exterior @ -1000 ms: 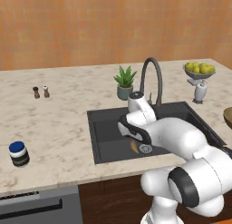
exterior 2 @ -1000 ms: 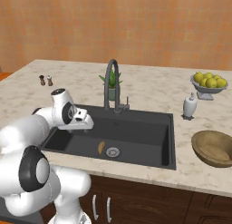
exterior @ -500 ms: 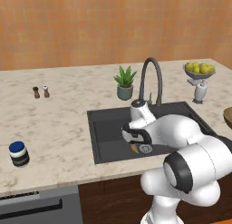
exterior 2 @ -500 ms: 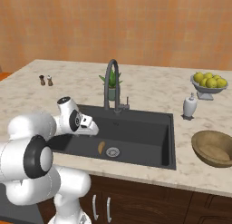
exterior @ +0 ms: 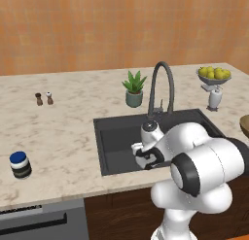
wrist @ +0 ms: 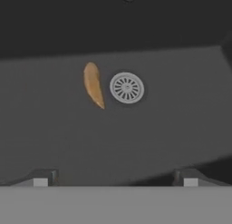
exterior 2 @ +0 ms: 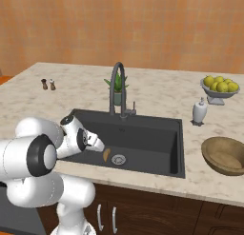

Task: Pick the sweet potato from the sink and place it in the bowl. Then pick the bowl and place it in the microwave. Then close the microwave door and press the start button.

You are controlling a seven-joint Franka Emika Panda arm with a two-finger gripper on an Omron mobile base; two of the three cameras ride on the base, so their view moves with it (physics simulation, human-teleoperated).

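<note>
The sink (exterior 2: 143, 134), a black basin set in the marble counter (exterior 2: 157, 93), holds the sweet potato (wrist: 93, 85) on its floor, lying just beside the round drain (wrist: 127, 87) and not touching it. The arm (exterior 2: 43, 153) reaches low over the near left part of the basin. The arched faucet (exterior 2: 118, 89) stands at the back rim, a potted plant (exterior: 133, 88) behind it. The bowl (exterior 2: 224, 155) sits on the counter right of the sink, upright, with a fruit bowl (exterior 2: 219, 86) farther back. The hand (wrist: 115, 177) hangs above the sink floor, its fingers spread wide and holding nothing, well short of the potato.
</note>
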